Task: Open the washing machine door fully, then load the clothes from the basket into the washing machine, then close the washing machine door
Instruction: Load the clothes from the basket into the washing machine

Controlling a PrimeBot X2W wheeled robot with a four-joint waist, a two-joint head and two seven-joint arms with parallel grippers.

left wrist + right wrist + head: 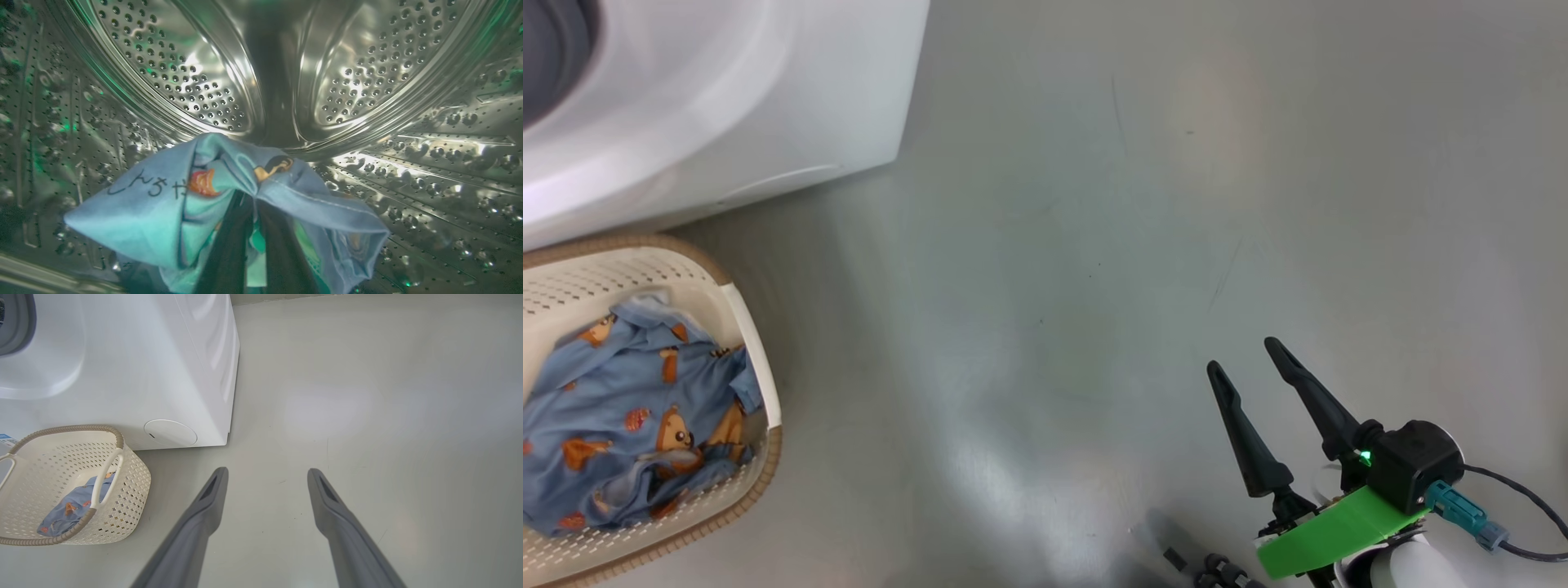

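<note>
Left wrist view: left fingers (227, 255) clamped on clothes (143, 212) inside drum (171, 73); right wrist view: right fingers (203, 514) spread, empty, over floor (367, 416).

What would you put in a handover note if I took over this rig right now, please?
Left gripper: shut on a blue printed garment, inside the steel drum, not yet released.
Right gripper: open and empty, above the floor.
Basket: on the floor beside the washing machine, with bear-print clothes in it.
Done: one garment carried into the drum.
Left: let go, withdraw, load the basket's clothes, close the washing machine door.
</note>
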